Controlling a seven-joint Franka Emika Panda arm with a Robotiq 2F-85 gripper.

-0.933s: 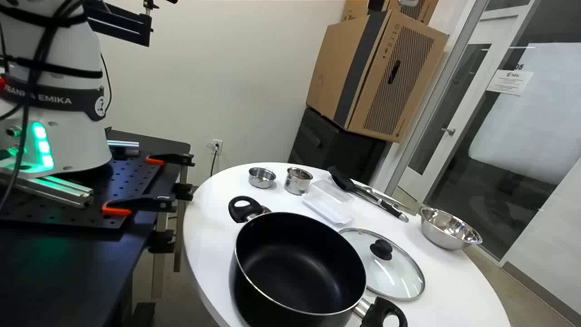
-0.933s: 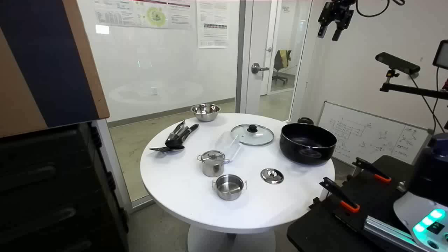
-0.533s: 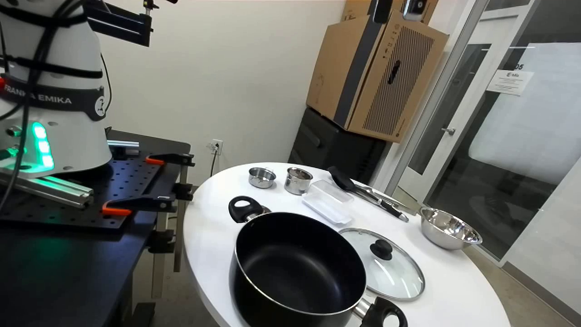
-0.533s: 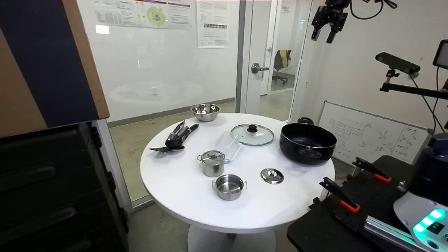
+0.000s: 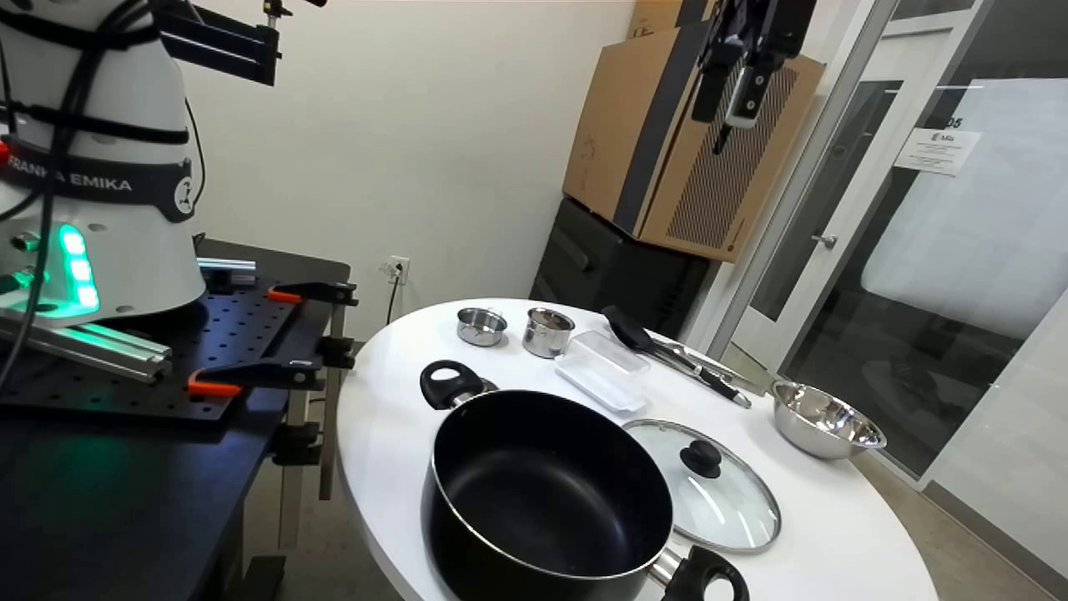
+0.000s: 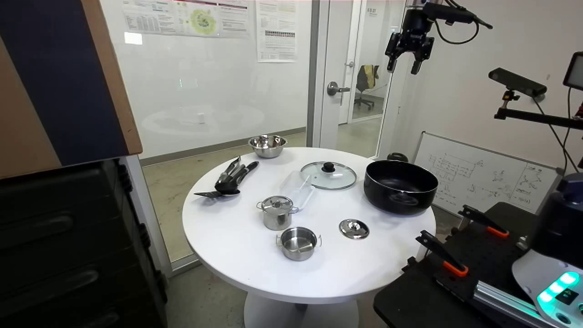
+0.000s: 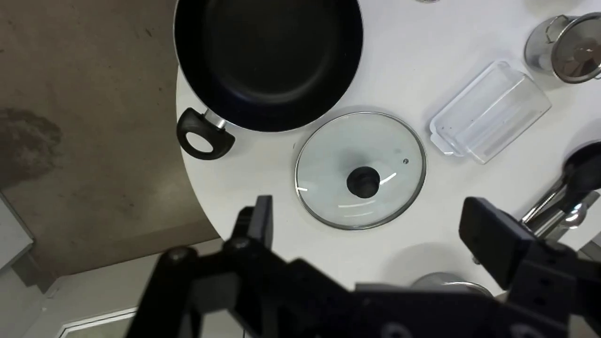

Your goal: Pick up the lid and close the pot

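Note:
The lid [image 6: 329, 180], a round clear glass disc with a black knob, lies flat on the white table in both exterior views [image 5: 730, 505]. The pot [image 6: 401, 198], wide and black, stands uncovered beside it, also in both exterior views [image 5: 542, 476]. In the wrist view the pot [image 7: 267, 56] is at the top and the lid [image 7: 328, 155] is below it, in the middle. My gripper [image 6: 403, 69] is open and empty, high above the table, pointing down. It also shows at the top of an exterior view [image 5: 724, 115]. In the wrist view the fingers [image 7: 368, 206] are wide apart, with the lid's knob beyond them.
A clear plastic container [image 6: 298, 189] lies beside the lid. A steel bowl [image 6: 267, 146], black-handled utensils [image 6: 232, 180], a lidded small steel pot [image 6: 278, 217], an open steel cup [image 6: 298, 246] and a small steel lid [image 6: 354, 229] are on the table [image 6: 328, 273].
My gripper has moved down and, in an exterior view, leftward toward the table, and has come fully into sight. It stays open. The lid and the pot have not moved.

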